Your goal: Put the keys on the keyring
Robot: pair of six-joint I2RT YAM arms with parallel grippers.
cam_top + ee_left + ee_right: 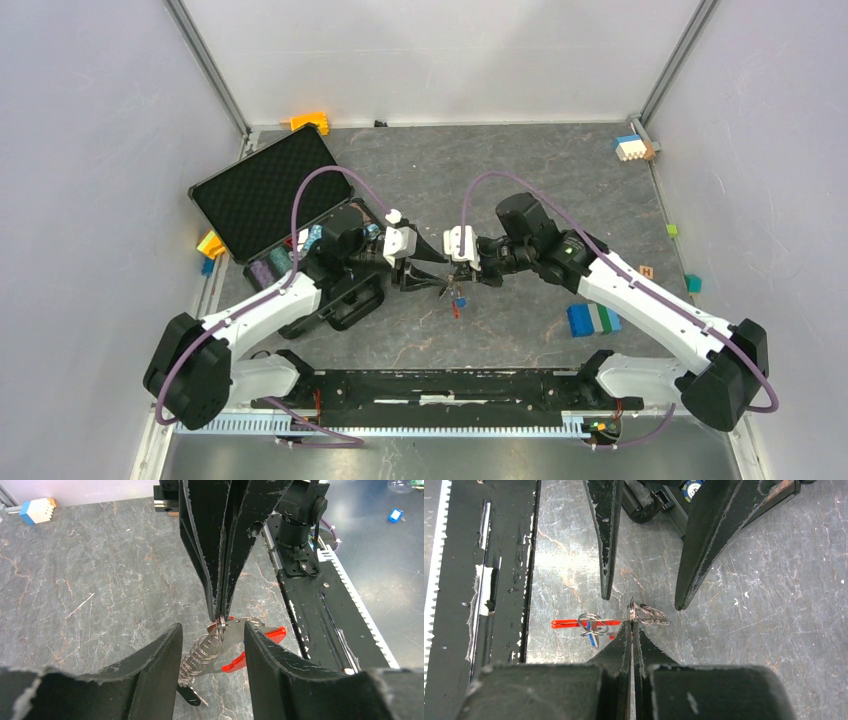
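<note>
Both arms reach forward and bend inward, so the two wrists face each other in the middle. The left gripper [211, 627] holds its jaws apart. The right gripper [631, 625] has its jaws pressed together, and its tip points between the left fingers [160, 655].
</note>
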